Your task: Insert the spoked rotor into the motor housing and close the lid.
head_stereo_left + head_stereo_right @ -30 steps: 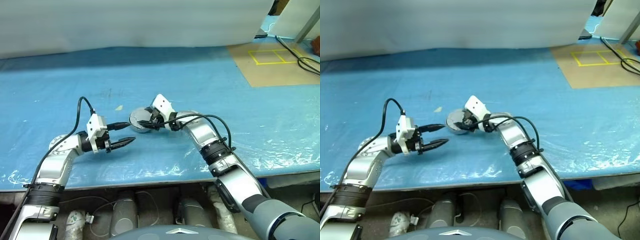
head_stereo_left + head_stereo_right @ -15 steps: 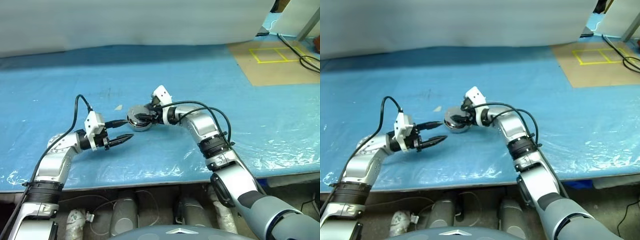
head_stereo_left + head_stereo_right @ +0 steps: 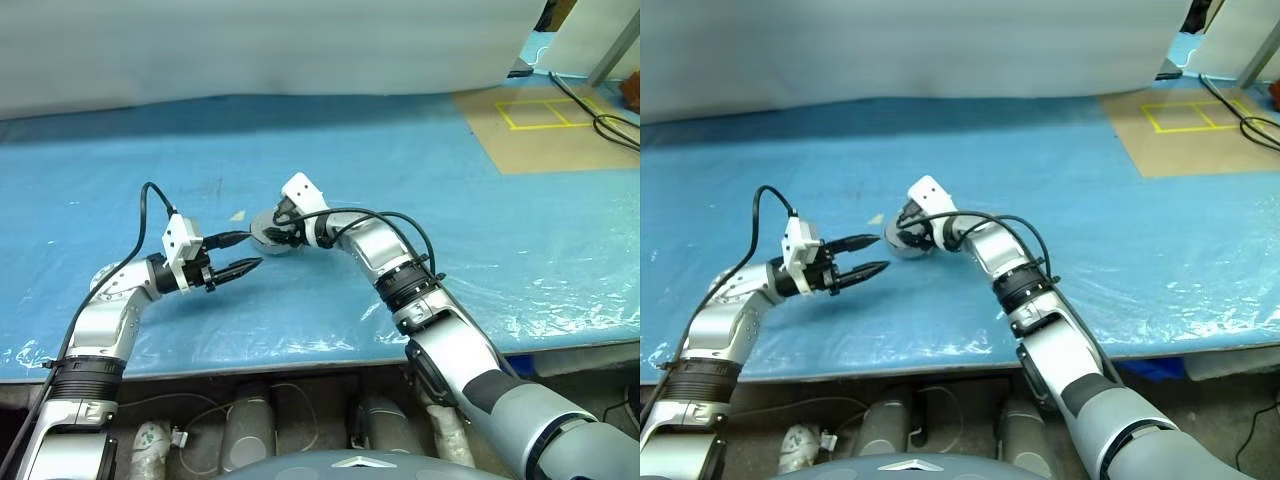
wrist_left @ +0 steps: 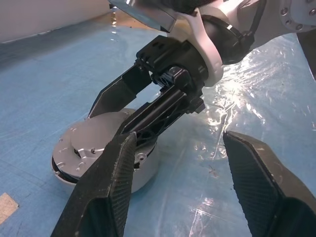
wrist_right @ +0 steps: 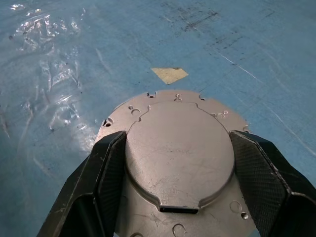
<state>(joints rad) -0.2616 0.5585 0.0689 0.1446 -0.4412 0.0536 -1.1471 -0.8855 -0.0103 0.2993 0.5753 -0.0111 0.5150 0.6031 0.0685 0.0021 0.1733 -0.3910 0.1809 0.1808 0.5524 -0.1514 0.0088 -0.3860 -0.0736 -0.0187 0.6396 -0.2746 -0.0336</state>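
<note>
The motor housing (image 3: 268, 237) sits on the blue-covered bench (image 3: 420, 170), a round silver cup whose upturned face is a plain pale grey plate with small holes round its edge. In the right wrist view this face (image 5: 178, 153) looks closed over, with a raised round plate in the middle, so the lid seems to be seated on top, though the join cannot be read for certain.

The right gripper (image 3: 280, 227) reaches down over the housing from the robot's right side. Its two black fingers (image 5: 106, 177) stand apart, one on each side of the raised centre plate, close to its edge. Whether they press on it or only flank it cannot be told; the left wrist view shows the same fingers lying across the top of the housing (image 4: 96, 148).

The left gripper (image 3: 238, 266) hangs released, just beside the housing on the robot's left and clear of it, its fingers (image 4: 111, 182) partly open with nothing between them and pointing roughly level toward the housing.

A small tan scrap (image 5: 169, 74) lies on the bench cover just beyond the housing. Farther off to the right, a brown patch on the bench carries yellow tape lines (image 3: 545, 112)
</note>
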